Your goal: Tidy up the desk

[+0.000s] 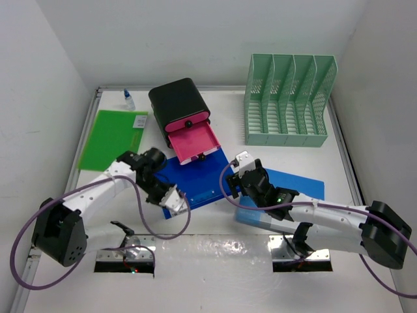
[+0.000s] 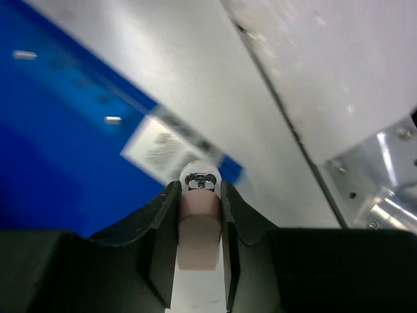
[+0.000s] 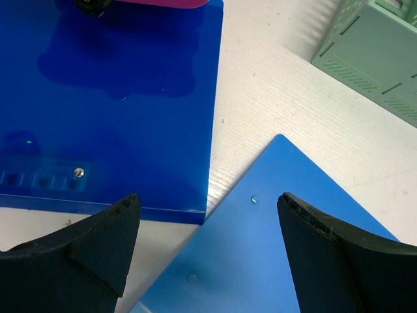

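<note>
- The desk surface [image 1: 228, 117] is lying beneath the black drawer box [image 1: 176, 101], whose pink drawer [image 1: 192, 143] is standing open.
- In front of the box, the left gripper [image 2: 199, 189] is pinching a small pinkish object [image 2: 199, 228] in narrow jaws.
- The right gripper [image 3: 208, 199] is hovering to the box's front-right, jaws wide.
- Stowing seems to be underway; the next move is probably carrying the object into that drawer.

The flat white desk [image 1: 293, 158] has a shiny near-edge strip.

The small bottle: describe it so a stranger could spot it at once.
Find the black drawer box at the back of the desk. Just left of it, past the far edge of the green folder, stands the small bottle. It alone is clear, upright and blue-capped; its neighbours are flat or boxy.
</note>
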`<action>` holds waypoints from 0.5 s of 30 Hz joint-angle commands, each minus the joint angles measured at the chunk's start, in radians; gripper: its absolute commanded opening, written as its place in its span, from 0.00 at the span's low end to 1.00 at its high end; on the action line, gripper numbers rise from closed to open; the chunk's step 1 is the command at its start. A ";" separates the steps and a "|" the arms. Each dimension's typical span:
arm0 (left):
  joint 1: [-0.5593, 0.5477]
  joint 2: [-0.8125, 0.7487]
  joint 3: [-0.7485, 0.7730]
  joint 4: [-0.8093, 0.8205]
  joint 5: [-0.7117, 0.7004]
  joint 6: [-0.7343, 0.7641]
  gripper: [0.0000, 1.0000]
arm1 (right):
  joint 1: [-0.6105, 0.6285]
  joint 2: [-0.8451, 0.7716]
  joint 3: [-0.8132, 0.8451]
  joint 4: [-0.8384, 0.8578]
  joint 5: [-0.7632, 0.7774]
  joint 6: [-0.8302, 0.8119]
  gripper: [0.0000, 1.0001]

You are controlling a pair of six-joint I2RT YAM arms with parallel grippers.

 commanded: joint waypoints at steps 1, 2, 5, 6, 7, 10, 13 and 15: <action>-0.005 -0.014 0.194 -0.042 0.157 -0.190 0.00 | 0.004 -0.004 0.025 0.024 0.009 0.000 0.83; -0.005 -0.005 0.225 0.111 0.166 -0.308 0.00 | 0.004 -0.004 0.019 0.032 0.019 0.006 0.83; -0.005 0.028 0.285 0.523 -0.003 -0.804 0.00 | 0.004 -0.001 0.004 0.039 0.055 0.032 0.83; -0.005 0.038 0.288 0.613 -0.061 -0.901 0.00 | 0.004 0.001 0.001 0.038 0.087 0.041 0.83; -0.007 0.051 0.293 0.699 -0.117 -1.029 0.00 | 0.002 0.002 -0.004 0.038 0.102 0.051 0.83; -0.010 0.120 0.322 0.908 -0.237 -1.145 0.00 | 0.002 0.012 -0.012 0.033 0.142 0.077 0.83; -0.016 0.215 0.360 1.063 -0.359 -1.185 0.00 | 0.004 0.027 -0.010 0.038 0.141 0.080 0.83; -0.025 0.293 0.394 1.101 -0.439 -1.187 0.00 | 0.002 0.042 -0.004 0.038 0.138 0.081 0.83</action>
